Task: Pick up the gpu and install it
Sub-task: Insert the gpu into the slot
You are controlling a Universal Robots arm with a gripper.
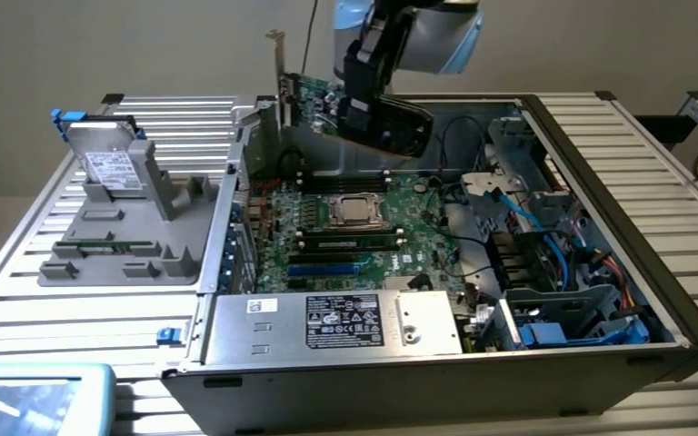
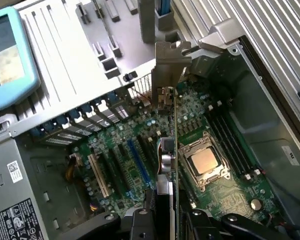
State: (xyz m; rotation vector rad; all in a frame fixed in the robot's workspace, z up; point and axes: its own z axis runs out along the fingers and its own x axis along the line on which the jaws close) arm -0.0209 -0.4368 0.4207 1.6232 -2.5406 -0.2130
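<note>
Nearest us in the exterior view, a blue-framed screen lies at the front corner of the table. Beside it, the open computer case shows its power supply with a black label. Behind that lies the motherboard, with the CPU socket at its middle. On the exterior view's left, a grey fixture carries a hard drive propped upright.

Farthest back, above the rear of the case, the gripper grasps the gpu. The card stands on edge, well clear of the board, with its silver bracket towards the exterior view's left.

The wrist view adds what that angle hides. We see the card edge-on, clenched on both faces by the fingers. It hangs over the motherboard between the blue expansion slot and the CPU socket.
</note>
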